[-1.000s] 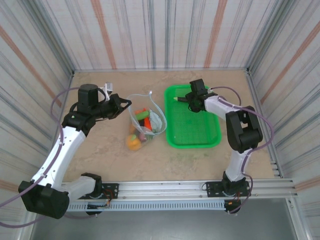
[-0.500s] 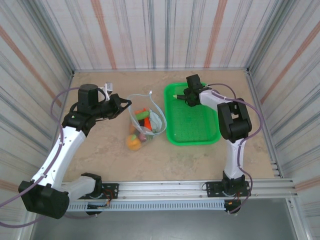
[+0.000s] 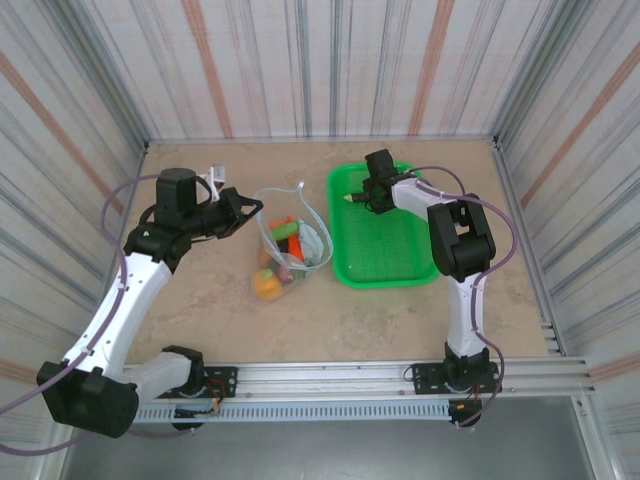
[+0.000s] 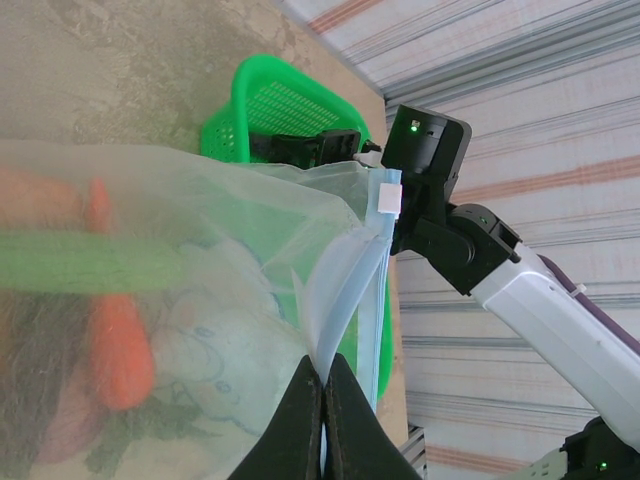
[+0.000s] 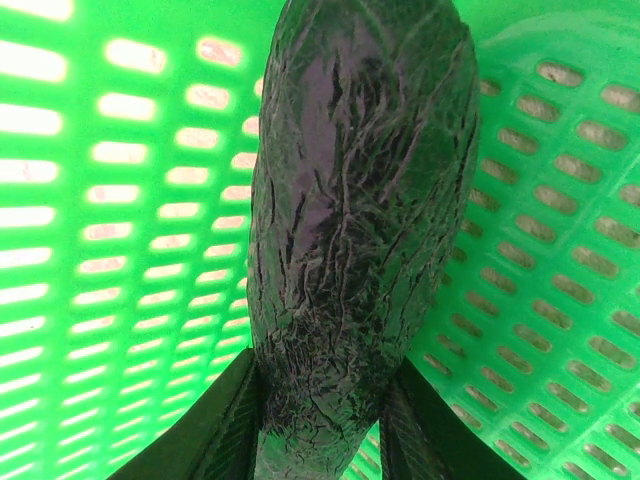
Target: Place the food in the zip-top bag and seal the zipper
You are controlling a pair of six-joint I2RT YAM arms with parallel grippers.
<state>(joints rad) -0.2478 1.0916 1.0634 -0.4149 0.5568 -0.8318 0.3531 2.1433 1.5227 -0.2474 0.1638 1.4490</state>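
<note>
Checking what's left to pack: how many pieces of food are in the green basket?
1: a dark eggplant, held by the right gripper at the far left corner of the basket. The rest of it looks bare, though the gripper could hide something small.

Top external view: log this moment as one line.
left gripper shut on zip-top bag | right gripper shut on dark eggplant at green mesh basket | zipper unsealed
</note>
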